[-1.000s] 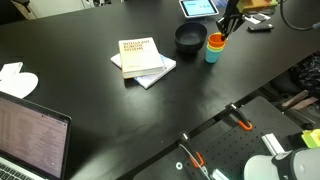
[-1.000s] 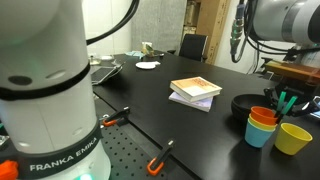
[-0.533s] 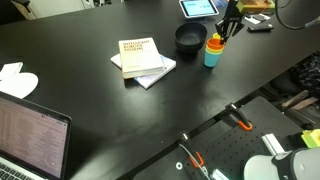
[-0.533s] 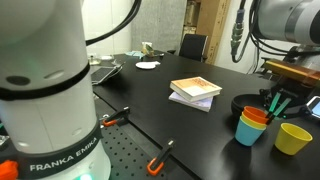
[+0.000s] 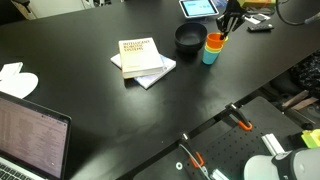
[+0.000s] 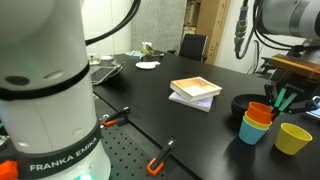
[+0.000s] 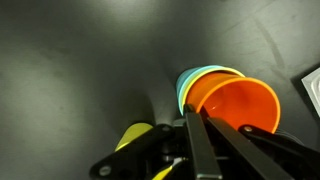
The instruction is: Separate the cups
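Nested orange cup (image 6: 262, 111) and teal cup (image 6: 253, 130) shifted sideways, away from yellow cup (image 6: 293, 139)

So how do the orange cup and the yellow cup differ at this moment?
The orange cup sits nested in the teal cup; the yellow cup stands alone on the table. The jaws of the gripper are shut on the orange cup's rim; the yellow cup is untouched. The orange cup looks tilted; the yellow cup upright. Both are small open plastic cups.
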{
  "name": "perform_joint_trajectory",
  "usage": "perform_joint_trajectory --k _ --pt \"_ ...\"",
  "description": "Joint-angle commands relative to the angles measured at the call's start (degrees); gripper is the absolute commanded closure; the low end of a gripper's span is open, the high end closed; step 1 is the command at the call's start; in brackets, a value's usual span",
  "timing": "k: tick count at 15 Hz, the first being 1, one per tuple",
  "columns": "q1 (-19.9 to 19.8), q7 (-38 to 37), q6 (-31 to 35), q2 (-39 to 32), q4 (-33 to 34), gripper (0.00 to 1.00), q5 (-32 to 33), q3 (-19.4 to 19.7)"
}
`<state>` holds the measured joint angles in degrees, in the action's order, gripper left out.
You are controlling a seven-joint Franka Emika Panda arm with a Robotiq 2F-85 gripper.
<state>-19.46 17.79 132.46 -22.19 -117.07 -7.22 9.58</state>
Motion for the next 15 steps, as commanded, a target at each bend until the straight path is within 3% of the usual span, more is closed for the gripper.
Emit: perform_joint_trajectory --k 1,9,15 --pt "-0.6 1.6 0.5 3.3 -0.9 0.95 -0.8 -0.3" --pt "0.1 0.9 0.7 8.9 -0.5 0.95 4.4 2.6" --pt "-1.1 -0.2 1.3 7.2 1.2 0.95 7.4 5.9"
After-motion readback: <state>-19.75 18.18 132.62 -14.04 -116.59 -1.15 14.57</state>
